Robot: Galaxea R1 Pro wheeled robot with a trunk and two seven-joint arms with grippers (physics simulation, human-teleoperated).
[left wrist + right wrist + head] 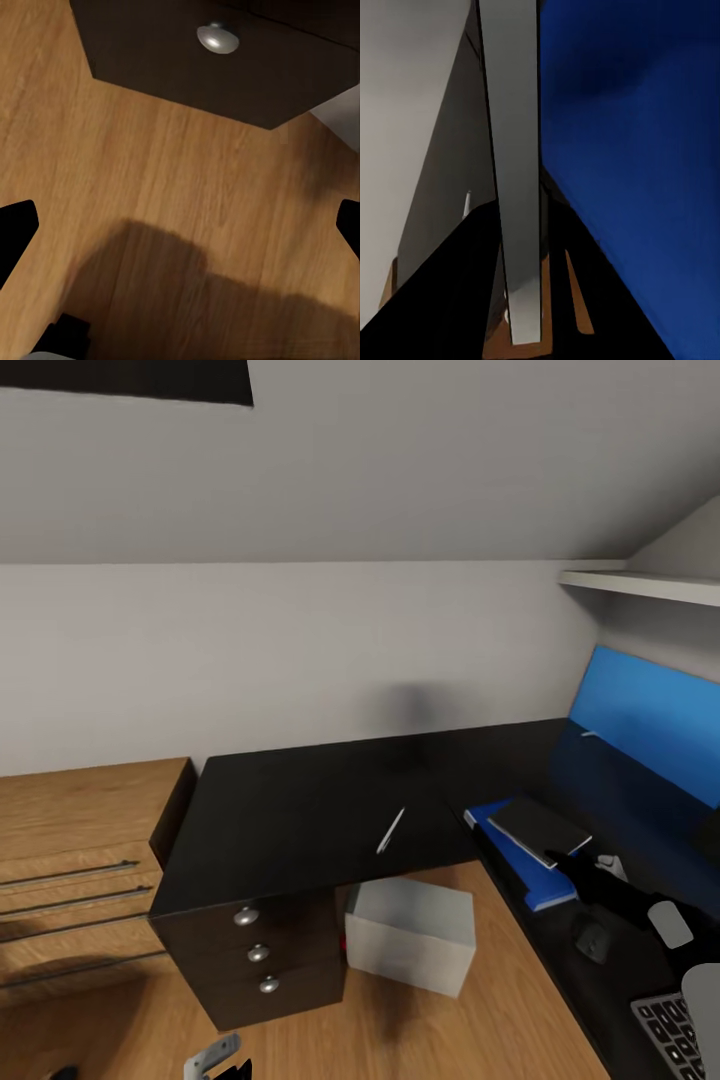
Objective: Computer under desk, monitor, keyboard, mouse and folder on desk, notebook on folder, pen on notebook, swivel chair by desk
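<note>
Head view: pen (pixel 390 830) well left of right gripper (pixel 600 870)

Left gripper (pixel 180 225) hangs open, fingers spread wide, pointing down.

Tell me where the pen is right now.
In the head view the pen lies alone on the black desk, near its front edge, left of the notebook on the blue folder and above the grey computer.

Showing a wooden dresser (pixel 70 850) standing against the pale wall (pixel 300 650) at the far left, a white shelf (pixel 650 586) hanging high at right, a blue panel (pixel 650 715) lining the wall below it, wooden floor (pixel 172 202) stretching underneath
</note>
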